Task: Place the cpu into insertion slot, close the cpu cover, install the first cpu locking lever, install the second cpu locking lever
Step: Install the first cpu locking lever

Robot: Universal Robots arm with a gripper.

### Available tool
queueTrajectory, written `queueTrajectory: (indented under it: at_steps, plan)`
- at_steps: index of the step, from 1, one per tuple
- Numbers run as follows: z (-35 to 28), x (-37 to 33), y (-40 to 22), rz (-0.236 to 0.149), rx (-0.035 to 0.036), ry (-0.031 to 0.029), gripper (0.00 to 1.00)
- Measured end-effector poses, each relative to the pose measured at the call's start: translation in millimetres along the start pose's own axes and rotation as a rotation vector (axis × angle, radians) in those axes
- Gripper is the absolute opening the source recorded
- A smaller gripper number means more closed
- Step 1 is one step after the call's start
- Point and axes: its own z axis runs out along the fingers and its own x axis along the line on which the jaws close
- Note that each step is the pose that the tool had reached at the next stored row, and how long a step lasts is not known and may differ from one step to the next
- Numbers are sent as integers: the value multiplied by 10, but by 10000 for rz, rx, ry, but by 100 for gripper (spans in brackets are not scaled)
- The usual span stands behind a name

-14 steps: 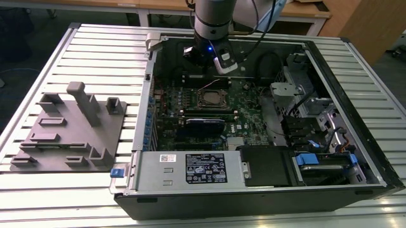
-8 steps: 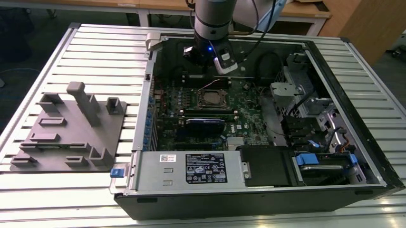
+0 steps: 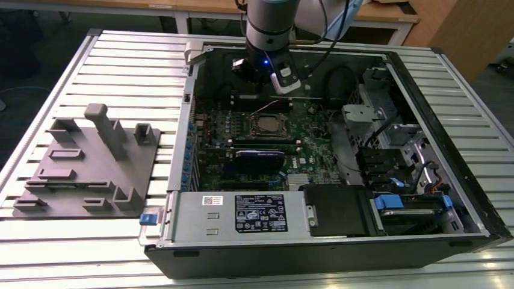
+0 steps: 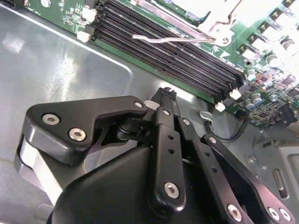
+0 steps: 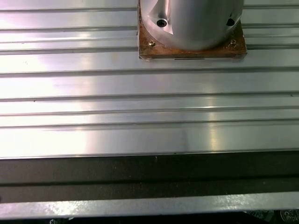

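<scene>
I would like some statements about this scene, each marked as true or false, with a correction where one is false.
1. The computer case lies on its side with its open side up. True.
2. The grey fixture tray lies inside the case. False: it lies on the ribbed table, at the exterior view's left of the case.
3. In the second wrist view the gripper is over the case's bare metal floor, beside the memory slots. True.
4. The gripper touches the insertion slot. False: it is apart from it, with the memory slots between them.
</scene>
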Motion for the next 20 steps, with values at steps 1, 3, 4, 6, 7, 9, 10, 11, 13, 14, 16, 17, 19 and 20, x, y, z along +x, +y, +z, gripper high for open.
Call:
queueTrajectory:
  at_steps: [1,3,4,6,7,9,10,11,13,14,16,17,19,20]
  plan:
    - [0,0,0,0,-8,0,11]
    - [0,0,-1,0,-25,1,11]
    - [0,0,-1,0,-33,2,11]
    - [0,0,-2,1,-50,2,11]
    - [-1,0,-2,1,-58,2,11]
    - [-1,0,-2,1,-75,3,11]
    - [-1,0,-3,1,-83,4,11]
    - [-1,0,-3,1,-91,4,11]
    - [-1,0,-3,1,-107,5,11]
    - [-1,0,-4,1,-115,5,11]
    - [-1,0,-4,1,-132,6,11]
    - [-2,0,-4,2,-140,6,11]
    - [-2,0,-5,2,-156,7,11]
    - [-2,0,-5,3,-164,7,11]
